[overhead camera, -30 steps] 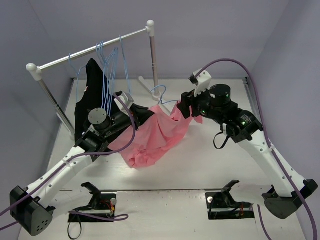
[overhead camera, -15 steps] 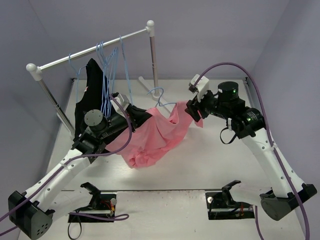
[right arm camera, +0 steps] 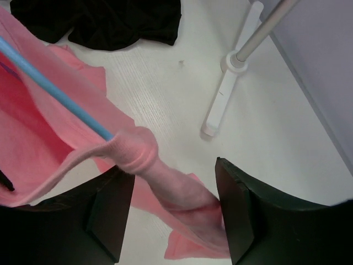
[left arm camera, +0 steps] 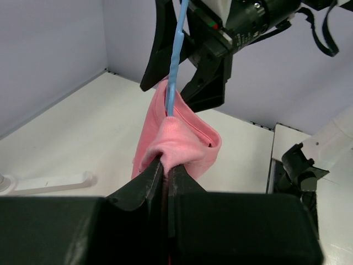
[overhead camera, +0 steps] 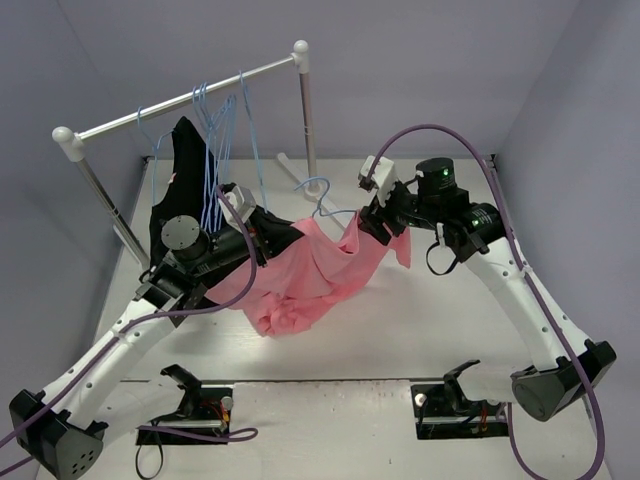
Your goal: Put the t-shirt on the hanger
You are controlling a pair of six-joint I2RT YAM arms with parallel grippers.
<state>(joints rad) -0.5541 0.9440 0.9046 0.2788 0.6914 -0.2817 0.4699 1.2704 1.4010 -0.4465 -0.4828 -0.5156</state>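
Now: shirt slung between both arms, hanger threaded in

The t-shirt is stretched between the arms and sags toward the tabletop. The left end effector is clamped on a fold of it. The right end effector has its jaws apart, astride the bunched cloth where the hanger enters. The wire runs right to left, so the right arm is nearer it.
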